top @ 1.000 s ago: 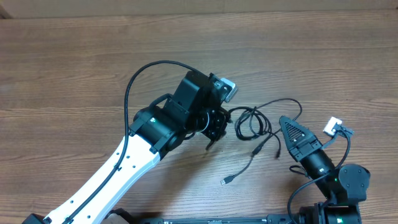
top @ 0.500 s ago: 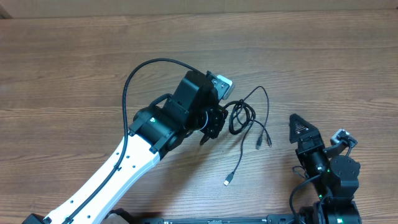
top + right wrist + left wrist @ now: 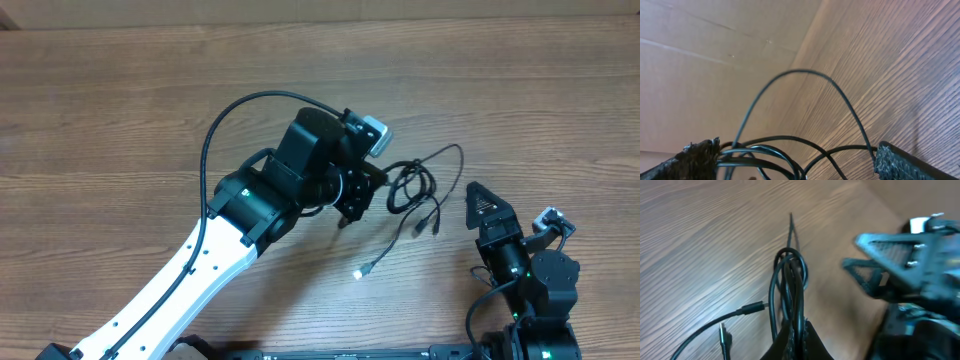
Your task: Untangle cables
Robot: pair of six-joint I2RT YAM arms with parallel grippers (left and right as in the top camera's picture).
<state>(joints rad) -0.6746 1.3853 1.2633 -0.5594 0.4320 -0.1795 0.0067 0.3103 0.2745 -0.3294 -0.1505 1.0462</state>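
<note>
Left gripper (image 3: 796,335) clamped on cables (image 3: 789,277) — loops just ahead of its tips; right gripper (image 3: 797,152) jaws wide apart.

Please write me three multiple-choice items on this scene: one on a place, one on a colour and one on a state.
1. Where does the tangle of cables lie? A left of both claws; B between the two claws; C right of both claws.
2. What colour are the cables? A black; B white; C red.
3. How is the left claw? A open; B out of view; C shut on the cables.
Key: B, the overhead view shows the tangle running from the left claw toward the right claw; A, every cord is black; C, the left wrist view shows it pinching the bundle.
</note>
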